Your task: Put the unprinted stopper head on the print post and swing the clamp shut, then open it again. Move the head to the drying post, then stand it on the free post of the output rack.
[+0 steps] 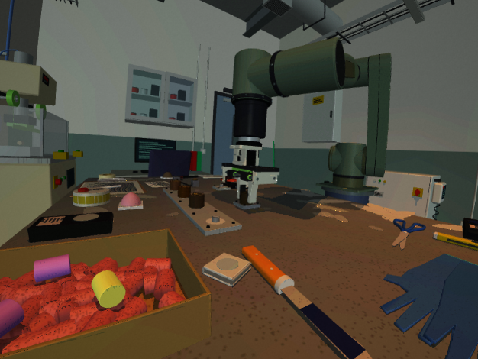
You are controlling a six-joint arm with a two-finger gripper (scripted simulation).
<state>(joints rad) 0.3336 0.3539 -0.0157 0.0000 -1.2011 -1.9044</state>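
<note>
The dark brown stopper head (244, 196) stands on a small grey base plate (246, 205) just right of the long output rack (200, 210), and my gripper (245, 195) has its white fingers closed on the head from above. The rack holds three dark heads (196, 199) on its far posts. Its near post (215, 219) stands bare. The head is mostly hidden by the fingers.
The rack's near end lies left of my gripper. A square pad (227, 268), an orange-handled knife (297, 297) and a box of corks (88, 293) lie in the foreground. Scissors (405, 231) and a blue glove (440, 297) lie right; a pink dome (130, 201) and tape roll (91, 197) left.
</note>
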